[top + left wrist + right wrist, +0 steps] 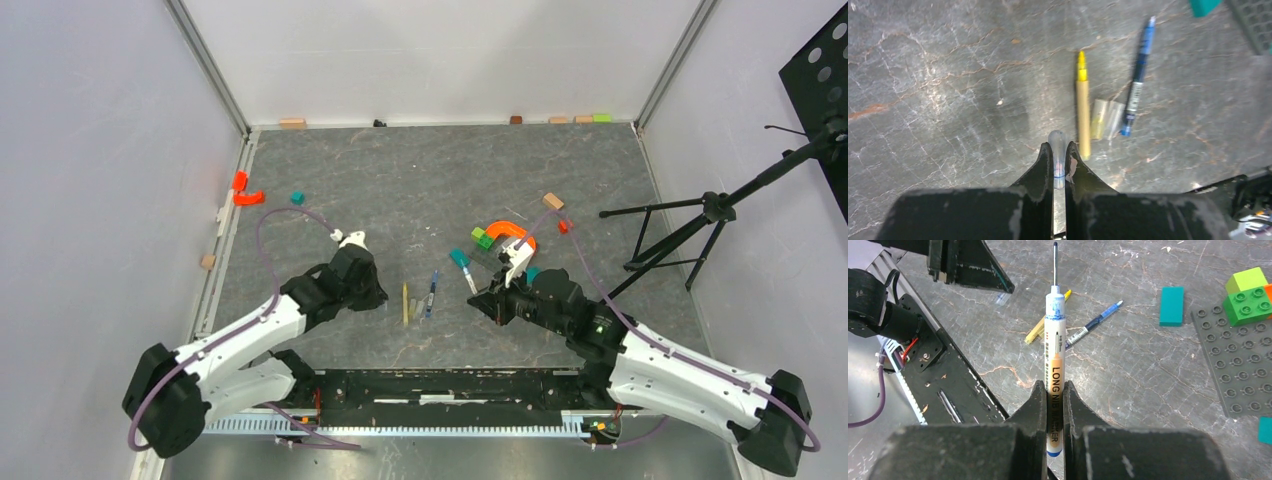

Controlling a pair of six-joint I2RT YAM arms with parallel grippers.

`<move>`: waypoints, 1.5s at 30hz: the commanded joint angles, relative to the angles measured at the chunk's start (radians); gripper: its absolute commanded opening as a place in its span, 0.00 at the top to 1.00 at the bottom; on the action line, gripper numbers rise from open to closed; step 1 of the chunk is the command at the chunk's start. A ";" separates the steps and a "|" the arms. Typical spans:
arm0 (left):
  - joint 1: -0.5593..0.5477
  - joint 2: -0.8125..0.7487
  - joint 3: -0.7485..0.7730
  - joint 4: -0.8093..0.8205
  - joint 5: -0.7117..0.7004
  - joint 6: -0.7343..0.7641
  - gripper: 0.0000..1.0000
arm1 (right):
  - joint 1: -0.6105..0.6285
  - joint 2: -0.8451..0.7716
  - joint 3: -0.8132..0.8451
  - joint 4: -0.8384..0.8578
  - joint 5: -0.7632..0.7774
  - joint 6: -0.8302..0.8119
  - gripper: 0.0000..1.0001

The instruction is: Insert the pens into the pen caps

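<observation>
My left gripper [378, 297] [1058, 146] is shut on a clear pen cap [1057, 150] whose rounded end sticks out past the fingertips. Just beyond it on the table lie a yellow pen [1082, 115] [405, 303], two clear caps [1107, 119] side by side and a blue pen [1138, 75] [431, 293]. My right gripper [495, 300] [1052, 385] is shut on a white marker pen [1054, 340] with a long thin nib, held above the table. The nib points toward the far side of the table, with a gap between it and the left gripper.
A teal block [1171, 306], a grey studded baseplate [1238, 365] and green blocks [1248, 295] lie right of the marker. An orange arch [512, 232] sits behind my right gripper. A black tripod [690, 230] stands at right. The black base rail [440, 390] runs along the near edge.
</observation>
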 commanded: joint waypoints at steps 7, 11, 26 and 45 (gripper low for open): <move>0.000 -0.153 -0.019 0.192 0.023 -0.142 0.98 | 0.001 0.057 -0.033 0.145 -0.092 0.023 1.00; 0.000 -0.161 -0.021 0.263 0.032 -0.186 0.98 | 0.002 0.087 -0.050 0.199 -0.119 0.058 1.00; 0.000 -0.245 -0.080 0.398 -0.040 -0.382 0.98 | 0.082 0.213 -0.100 0.401 -0.109 0.150 1.00; 0.000 -0.555 -0.268 0.498 -0.219 -0.412 0.98 | 0.118 0.317 -0.077 0.471 -0.090 0.183 1.00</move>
